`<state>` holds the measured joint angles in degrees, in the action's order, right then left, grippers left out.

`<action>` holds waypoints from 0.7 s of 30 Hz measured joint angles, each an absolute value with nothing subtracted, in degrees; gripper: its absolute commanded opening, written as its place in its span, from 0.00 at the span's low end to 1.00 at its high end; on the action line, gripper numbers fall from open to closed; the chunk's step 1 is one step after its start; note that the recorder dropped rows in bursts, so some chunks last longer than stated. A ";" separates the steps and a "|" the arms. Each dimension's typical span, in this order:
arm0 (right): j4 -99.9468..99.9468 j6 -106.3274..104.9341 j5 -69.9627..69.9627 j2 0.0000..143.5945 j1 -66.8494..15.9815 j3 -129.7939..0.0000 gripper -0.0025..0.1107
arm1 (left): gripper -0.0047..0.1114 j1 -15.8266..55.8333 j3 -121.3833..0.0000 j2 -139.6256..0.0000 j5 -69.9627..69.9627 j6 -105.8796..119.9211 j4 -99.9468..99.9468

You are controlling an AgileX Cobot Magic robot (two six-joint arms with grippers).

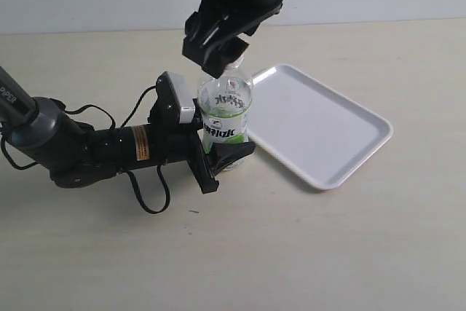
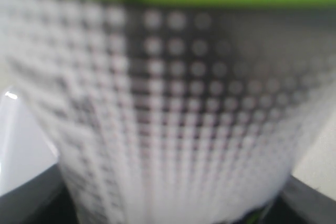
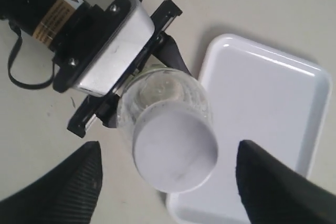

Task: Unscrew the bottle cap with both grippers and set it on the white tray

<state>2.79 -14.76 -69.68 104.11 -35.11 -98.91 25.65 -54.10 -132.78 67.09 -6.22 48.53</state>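
Note:
The clear bottle [image 1: 227, 111] with its white-and-green label stands upright on the table, just left of the white tray [image 1: 320, 125]. My left gripper [image 1: 224, 159] reaches in from the left and is shut on the bottle's lower body. In the left wrist view the blurred bottle label [image 2: 168, 108] fills the picture between the dark fingers [image 2: 31, 200]. My right gripper [image 1: 218, 52] hangs over the bottle's top. In the right wrist view the white bottle cap [image 3: 175, 148] sits on the neck between the two spread fingers [image 3: 73, 187], with a gap on each side. The right gripper [image 3: 169, 156] is open.
The white tray [image 3: 262, 103] lies bare, right beside the bottle. The left arm's body and black cables [image 1: 145, 194] stretch across the table at the left. The tabletop [image 1: 328, 253] is pale beige.

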 measured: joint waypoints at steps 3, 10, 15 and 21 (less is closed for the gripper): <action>1.14 -10.84 -68.06 104.11 -35.11 -98.91 0.63 | 0.05 25.65 -54.10 -132.78 67.09 -6.22 48.53; 0.74 -4.14 -65.10 104.11 -35.11 -98.91 0.58 | 0.05 25.65 -54.10 -132.78 67.09 -6.22 48.53; 0.66 -3.26 -66.45 104.11 -35.11 -98.91 0.58 | 0.05 25.65 -54.10 -132.78 67.09 -6.22 48.53; 0.66 -3.26 -67.55 104.11 -35.11 -98.91 0.57 | 0.05 25.65 -54.10 -132.78 67.09 -6.22 48.53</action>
<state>0.66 -3.26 -67.55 104.11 -35.11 -98.91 25.65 -54.10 -132.78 67.09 -6.22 48.53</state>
